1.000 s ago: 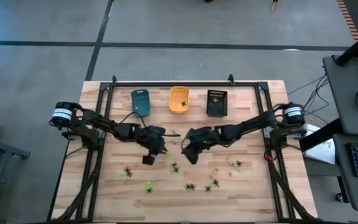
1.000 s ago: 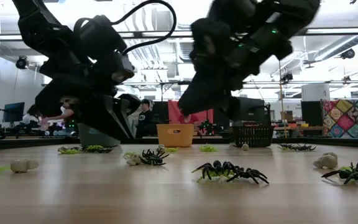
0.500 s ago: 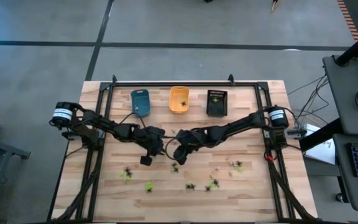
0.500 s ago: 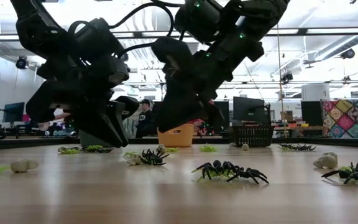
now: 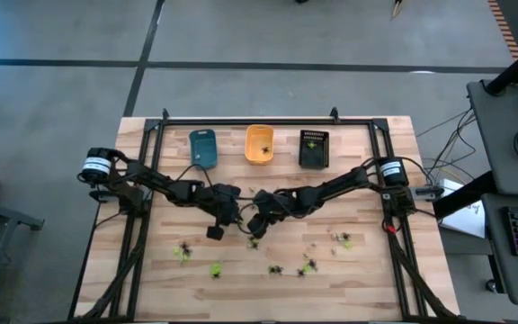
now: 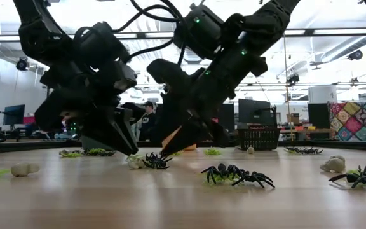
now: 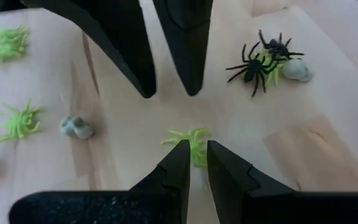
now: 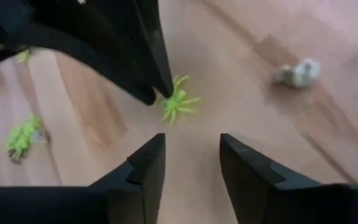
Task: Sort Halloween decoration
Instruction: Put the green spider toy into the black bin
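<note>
My left gripper (image 7: 194, 155) reaches over the middle of the wooden table, shut on a yellow-green spider figure (image 7: 188, 140) at its tips. My right gripper (image 8: 191, 143) stands open just to the right of it and faces it, its fingers (image 7: 135, 62) on either side of the line to the spider, touching nothing. In the right wrist view the spider (image 8: 178, 99) sticks out beside the left fingertip (image 8: 151, 93). More Halloween decoration lies loose nearby: black spiders (image 7: 260, 59), green ones (image 7: 20, 121) and pale figures (image 7: 76, 127). My left gripper pinches the yellow-green spider by one side of its body (image 7: 194, 149), between the free ends of its two fingers. The fingers slant down from the table's left. The spider's legs stick out beyond the tips. Whether it rests on the board or hangs just above it, I cannot tell.
A blue tray (image 5: 202, 147), an orange tray (image 5: 259, 144) and a black tray (image 5: 313, 148) stand in a row at the far edge. Spiders are scattered along the near half (image 5: 277, 269). A black metal frame (image 5: 241, 120) borders the table.
My right gripper has moved toward the table's left and down, up to my left gripper's tips, and has opened on the way.
</note>
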Controlling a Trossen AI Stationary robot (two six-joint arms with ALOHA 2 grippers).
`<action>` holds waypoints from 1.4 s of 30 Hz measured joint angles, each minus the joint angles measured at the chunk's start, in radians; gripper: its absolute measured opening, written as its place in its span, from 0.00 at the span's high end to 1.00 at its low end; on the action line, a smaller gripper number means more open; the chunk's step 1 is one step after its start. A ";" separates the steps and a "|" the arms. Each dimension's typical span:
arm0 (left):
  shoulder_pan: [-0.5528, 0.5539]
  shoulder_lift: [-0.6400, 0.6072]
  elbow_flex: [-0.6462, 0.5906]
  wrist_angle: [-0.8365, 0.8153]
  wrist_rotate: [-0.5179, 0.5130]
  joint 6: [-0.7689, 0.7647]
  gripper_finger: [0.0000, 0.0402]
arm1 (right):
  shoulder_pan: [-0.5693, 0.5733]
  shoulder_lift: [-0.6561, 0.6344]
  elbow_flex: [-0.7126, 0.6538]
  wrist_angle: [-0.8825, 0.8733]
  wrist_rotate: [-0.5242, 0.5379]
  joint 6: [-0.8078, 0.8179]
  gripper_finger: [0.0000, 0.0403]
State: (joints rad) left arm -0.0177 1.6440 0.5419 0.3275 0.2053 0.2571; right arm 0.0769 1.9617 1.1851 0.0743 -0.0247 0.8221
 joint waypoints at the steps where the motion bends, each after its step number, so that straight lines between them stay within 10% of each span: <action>1: 0.000 0.000 0.000 0.001 -0.001 -0.002 0.91 | 0.000 0.000 0.000 0.009 0.000 0.000 0.62; 25: 0.001 0.068 0.000 0.044 -0.001 -0.056 0.91 | -0.001 0.043 0.002 0.095 0.015 0.020 0.53; 42: 0.001 0.070 -0.002 0.076 -0.003 -0.063 0.91 | -0.001 0.075 0.010 0.151 -0.008 0.031 0.69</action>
State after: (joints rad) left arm -0.0170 1.7138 0.5396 0.4031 0.2020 0.1944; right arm 0.0761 2.0369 1.1950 0.2251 -0.0326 0.8536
